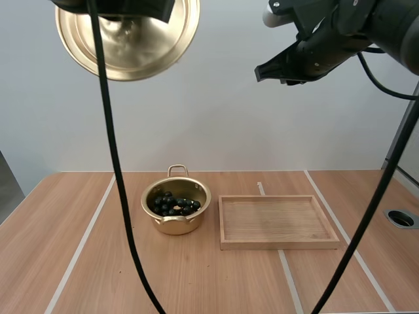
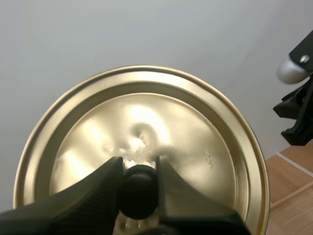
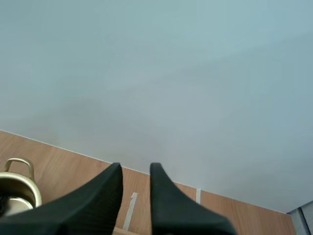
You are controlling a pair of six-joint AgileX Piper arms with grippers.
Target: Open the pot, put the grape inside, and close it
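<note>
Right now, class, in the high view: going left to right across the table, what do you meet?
pot, with grapes inside → tray → round hole

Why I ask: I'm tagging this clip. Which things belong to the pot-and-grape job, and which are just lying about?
Job:
pot
grapes, inside the pot
lid, held up high by its knob in the left claw
right claw, open, up high

Lying about:
wooden tray, beside the pot
</note>
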